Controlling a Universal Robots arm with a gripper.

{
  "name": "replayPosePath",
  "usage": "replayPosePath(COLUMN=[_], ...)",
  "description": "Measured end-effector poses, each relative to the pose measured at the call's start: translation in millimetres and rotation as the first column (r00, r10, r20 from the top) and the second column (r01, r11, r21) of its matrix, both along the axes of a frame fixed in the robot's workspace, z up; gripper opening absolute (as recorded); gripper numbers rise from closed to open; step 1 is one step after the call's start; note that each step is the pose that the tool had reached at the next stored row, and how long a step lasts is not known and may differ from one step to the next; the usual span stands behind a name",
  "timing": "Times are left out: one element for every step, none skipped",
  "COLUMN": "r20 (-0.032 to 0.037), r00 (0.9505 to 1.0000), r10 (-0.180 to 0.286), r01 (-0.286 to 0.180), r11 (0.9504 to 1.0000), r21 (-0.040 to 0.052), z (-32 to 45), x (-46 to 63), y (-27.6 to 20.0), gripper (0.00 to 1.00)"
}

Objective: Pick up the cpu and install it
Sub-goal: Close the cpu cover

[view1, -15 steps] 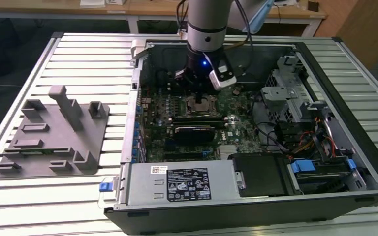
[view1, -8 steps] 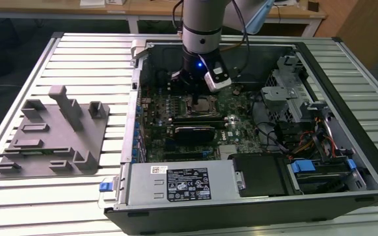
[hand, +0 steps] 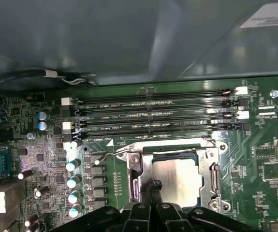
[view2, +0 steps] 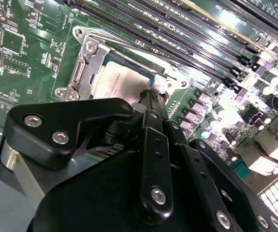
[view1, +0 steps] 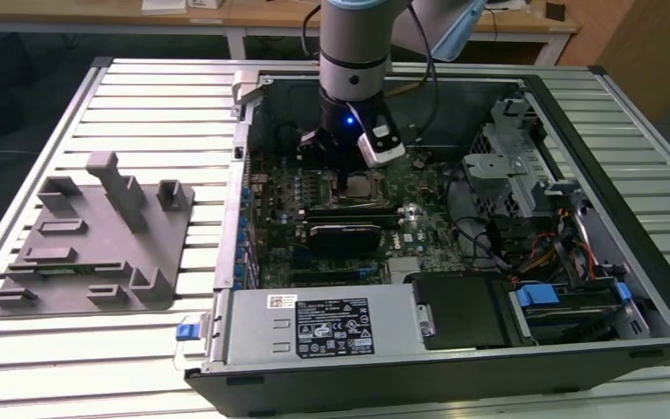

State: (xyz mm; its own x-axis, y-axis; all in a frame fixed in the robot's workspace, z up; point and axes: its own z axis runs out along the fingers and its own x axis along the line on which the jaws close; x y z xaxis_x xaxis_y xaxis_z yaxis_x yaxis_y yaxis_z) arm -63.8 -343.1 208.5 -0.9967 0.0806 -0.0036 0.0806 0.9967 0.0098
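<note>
The cpu (hand: 177,176) lies flat in its socket on the motherboard (view1: 419,229), inside the open computer case (view1: 649,262) that rests on the slatted worktop (view1: 149,105). A metal socket frame (hand: 135,175) borders it, and the row of memory slots (hand: 158,116) runs just beside the socket. In the exterior view the socket sits toward the far side of the board, directly under the arm.

The hand (view2: 151,96) hangs over the socket. It looks closed, its tips drawn together into one narrow point that holds nothing, and that point stands at the edge of the chip's silvery top; whether it actually touches cannot be told.

The chip appears light, thin and rigid. Its smooth metal lid probably gives little friction, and its underside and the socket contacts are likely delicate. Two opposite edges would be the sensible hold, keeping the chip level and pressing only on the lid. The surrounding frame leaves little room beside those edges.
</note>
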Motion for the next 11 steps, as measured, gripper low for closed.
replayPosePath(r20=[0.0001,-0.0001,0.0000,0.0000,0.0000,0.0000,0.0000,0.0001,0.0001,0.0000,0.0000], r00=[1.0000,1.0000,1.0000,1.0000,1.0000,1.0000,1.0000,1.0000,1.0000,1.0000,1.0000], r10=[0.000,0.000,0.000,0.000,0.000,0.000,0.000,0.000,0.000,0.000,0.000], r01=[0.000,0.000,0.000,0.000,0.000,0.000,0.000,0.000,0.000,0.000,0.000], r11=[1.0000,1.0000,1.0000,1.0000,1.0000,1.0000,1.0000,1.0000,1.0000,1.0000,1.0000], r21=[0.0000,-0.0002,-0.0001,0.0000,0.0000,-0.0001,0.0000,0.0001,0.0001,0.0000,-0.0001], z=[-0.7,-1.0,-1.3,-1.7,-2.0,-2.4,-2.8,-3.4,-3.9,-4.4,-4.8], x=[-0.6,-1.7,-2.9,-4.2,-5.3,-6.1,-6.6,-6.7,-6.7,-6.7,-6.8], y=[0.0,0.0,0.0,0.0,0.0,0.0,0.0,0.0,0.0,0.0,0.0], gripper=[0.11,0.11,0.11,0.11,0.11,0.11,0.11,0.11,0.11,0.11,0.11])
